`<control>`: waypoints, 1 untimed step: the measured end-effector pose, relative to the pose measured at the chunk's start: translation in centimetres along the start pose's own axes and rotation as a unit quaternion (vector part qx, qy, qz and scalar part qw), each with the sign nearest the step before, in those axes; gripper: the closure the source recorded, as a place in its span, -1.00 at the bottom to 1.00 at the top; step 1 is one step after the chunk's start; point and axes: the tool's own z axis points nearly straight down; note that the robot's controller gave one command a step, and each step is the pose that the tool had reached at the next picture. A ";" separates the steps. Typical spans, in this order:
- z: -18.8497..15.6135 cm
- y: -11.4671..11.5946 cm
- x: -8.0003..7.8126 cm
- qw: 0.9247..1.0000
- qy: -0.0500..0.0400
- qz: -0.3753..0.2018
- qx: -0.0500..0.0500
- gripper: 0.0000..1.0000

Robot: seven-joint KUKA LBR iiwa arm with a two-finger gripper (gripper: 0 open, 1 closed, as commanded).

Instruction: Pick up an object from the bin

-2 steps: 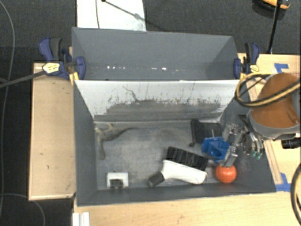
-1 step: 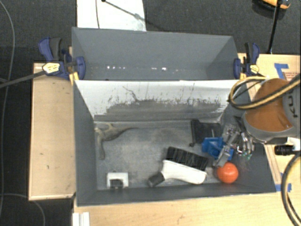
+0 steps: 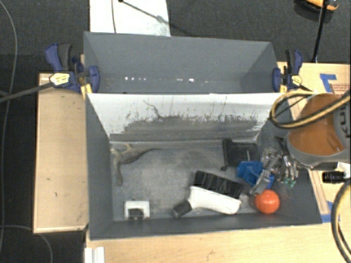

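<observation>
Approach step, judging by gripper (image 3: 269,178) low in right near corner of bin (image 3: 164,114), just above orange ball (image 3: 267,202), with blue block (image 3: 249,171) just beside on left. Cannot tell how far open; probably holds nothing. Next calls for centring over ball, dropping straight, closing gently; could roll left toward white-handled brush (image 3: 215,200).

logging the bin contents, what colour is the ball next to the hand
Orange ball, camera view.

The grey bin (image 3: 175,59) holds an orange ball (image 3: 267,201), blue piece (image 3: 249,171), black-bristled white brush (image 3: 216,201).
</observation>
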 end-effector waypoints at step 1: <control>0.0 0.0 0.0 1.000 0.000 0.000 0.000 1.00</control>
